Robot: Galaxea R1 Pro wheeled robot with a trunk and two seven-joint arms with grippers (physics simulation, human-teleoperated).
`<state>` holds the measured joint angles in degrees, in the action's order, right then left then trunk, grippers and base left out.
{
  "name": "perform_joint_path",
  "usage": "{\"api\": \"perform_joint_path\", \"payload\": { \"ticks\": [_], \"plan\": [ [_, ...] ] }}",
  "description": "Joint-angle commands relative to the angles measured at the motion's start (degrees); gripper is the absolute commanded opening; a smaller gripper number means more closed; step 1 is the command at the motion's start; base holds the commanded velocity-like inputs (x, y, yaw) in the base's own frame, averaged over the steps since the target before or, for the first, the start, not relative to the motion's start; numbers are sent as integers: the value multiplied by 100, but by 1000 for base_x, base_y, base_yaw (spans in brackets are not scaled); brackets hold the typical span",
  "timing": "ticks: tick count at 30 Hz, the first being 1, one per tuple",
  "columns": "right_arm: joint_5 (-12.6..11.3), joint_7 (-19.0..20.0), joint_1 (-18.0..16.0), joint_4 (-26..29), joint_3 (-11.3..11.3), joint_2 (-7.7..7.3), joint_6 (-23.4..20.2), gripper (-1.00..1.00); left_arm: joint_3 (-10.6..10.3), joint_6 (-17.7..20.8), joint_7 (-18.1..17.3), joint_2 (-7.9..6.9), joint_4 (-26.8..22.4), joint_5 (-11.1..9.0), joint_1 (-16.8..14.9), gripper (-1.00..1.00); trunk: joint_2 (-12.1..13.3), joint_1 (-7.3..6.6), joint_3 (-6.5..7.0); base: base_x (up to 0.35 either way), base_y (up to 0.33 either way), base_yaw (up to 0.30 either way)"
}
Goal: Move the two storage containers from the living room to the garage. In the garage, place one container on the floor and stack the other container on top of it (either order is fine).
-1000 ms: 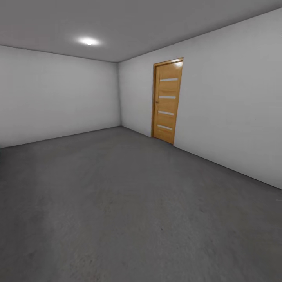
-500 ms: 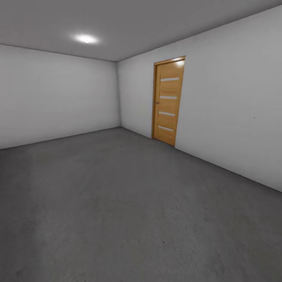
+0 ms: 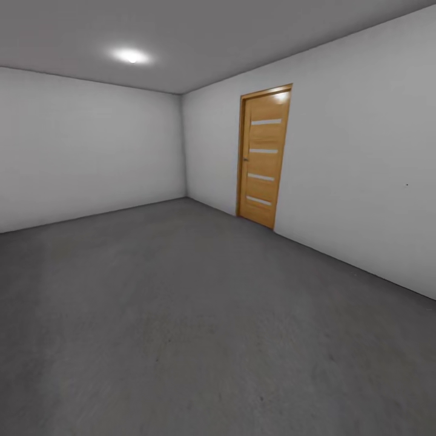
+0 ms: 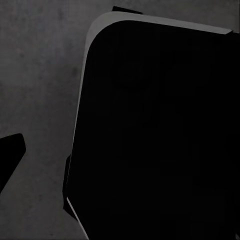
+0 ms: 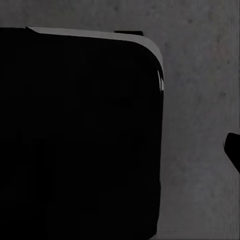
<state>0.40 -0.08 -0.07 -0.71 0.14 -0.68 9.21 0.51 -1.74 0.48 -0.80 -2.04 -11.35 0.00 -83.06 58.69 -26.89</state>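
Observation:
I am in the garage, a bare room with pale grey walls (image 3: 91, 151) and a dark grey concrete-like floor (image 3: 181, 315). The two storage containers are out of view, and so is the living room. Both wrist views look down on the same rough floor (image 4: 35, 75) (image 5: 200, 100) beside my black base (image 4: 160, 135) (image 5: 80, 135). A dark tip (image 4: 10, 155) sticks in at the edge of the left wrist view, and a similar one (image 5: 234, 150) in the right wrist view. Each may be a finger; how the jaws stand is hidden.
A wooden slatted panel door (image 3: 264, 155) stands shut in the right wall (image 3: 363, 169). A ceiling light (image 3: 130, 56) glows at the upper left. Open floor stretches ahead to the far wall and the corner (image 3: 183, 151).
The whole head view has shifted a little: the door now sits slightly further right and looks larger, so the camera has moved. Nothing in the room has moved.

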Motion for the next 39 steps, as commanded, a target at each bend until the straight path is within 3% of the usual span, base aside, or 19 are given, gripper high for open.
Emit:
{"api": "perform_joint_path", "payload": {
  "ticks": [1, 12, 17, 23, 30, 39],
  "plan": [
    [5, -1, -2, -8, 0, 10, 28, 100, 2, -11, 5, 1, -4, -28, 0, 100, -2, 4, -4, 331, 96, 0],
    [-6, -1, -2, -8, -46, 25, 16, 100, 10, -66, 5, 1, -7, -26, 0, 100, -2, 4, -4, 331, 97, 0],
    [-10, -1, -2, -8, -47, 32, 23, 100, 6, -422, 11, 4, 25, -37, 0, 100, -2, 4, -4, 331, 97, 0],
    [-49, -1, -2, -8, -56, 11, 12, 100, 10, -528, 14, 1, 59, -50, 0, 100, -2, 4, -4, 331, 97, 0],
    [-8, -1, -2, -8, -37, 15, 18, 100, 6, -512, 3, 1, 67, -41, 0, 100, -2, 4, -4, 331, 97, 0],
    [1, -1, -2, -8, -6, 17, 19, 100, -7, -224, -4, 3, 71, -34, 0, 100, -2, 4, -4, 331, 97, 0]
  ]
}}
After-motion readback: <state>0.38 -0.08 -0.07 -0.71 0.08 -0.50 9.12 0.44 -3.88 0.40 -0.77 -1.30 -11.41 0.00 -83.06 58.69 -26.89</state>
